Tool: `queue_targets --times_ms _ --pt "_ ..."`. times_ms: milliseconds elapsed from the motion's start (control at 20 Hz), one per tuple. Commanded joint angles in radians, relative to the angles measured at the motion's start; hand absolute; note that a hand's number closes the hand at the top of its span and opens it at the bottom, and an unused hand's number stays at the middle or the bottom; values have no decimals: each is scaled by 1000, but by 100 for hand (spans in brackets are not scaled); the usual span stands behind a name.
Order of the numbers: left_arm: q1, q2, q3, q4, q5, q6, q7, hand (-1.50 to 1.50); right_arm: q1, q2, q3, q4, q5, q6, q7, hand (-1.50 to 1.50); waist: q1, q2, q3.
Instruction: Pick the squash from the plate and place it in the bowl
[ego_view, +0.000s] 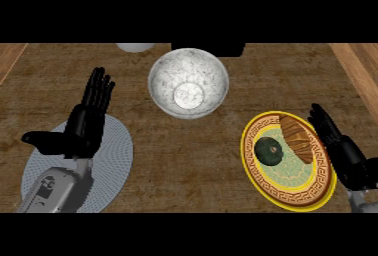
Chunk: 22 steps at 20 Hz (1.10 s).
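Note:
A dark green round squash (269, 151) lies on the left part of a yellow-rimmed patterned plate (295, 204) at the lower right. A brown ridged food item (297, 138) lies beside it on the same plate. A white marbled bowl (187, 82) stands at the top centre of the counter, with nothing in it. My right hand (342, 150) is open at the plate's right edge, fingers straight and pointing up and left, apart from the squash. My left hand (80, 125) is open at the left, fingers up.
A round grey mat (118, 165) lies under my left forearm at the lower left. A pale rounded object (135, 47) and a dark object (221, 49) sit at the counter's far edge. Wooden strips run along both sides of the counter.

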Motion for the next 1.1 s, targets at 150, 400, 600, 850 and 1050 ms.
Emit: queue_targets --times_ms 150,400,600,850,1050 --pt "33 31 -46 -3 -66 12 72 0 -11 136 36 -61 102 -326 269 150 35 11 33" --pt "73 42 -43 61 -57 -2 73 0 26 144 -58 27 333 -729 275 -150 -12 8 26" --pt "51 46 -56 56 -65 -10 102 0 42 395 -2 -94 424 -1001 115 -150 0 5 33" --pt "67 26 -84 3 -96 19 125 0 85 489 131 -121 722 -1209 152 -150 25 7 30" --pt "106 50 -60 7 -85 -6 99 0 165 461 39 -138 890 -1112 385 -150 18 9 25"
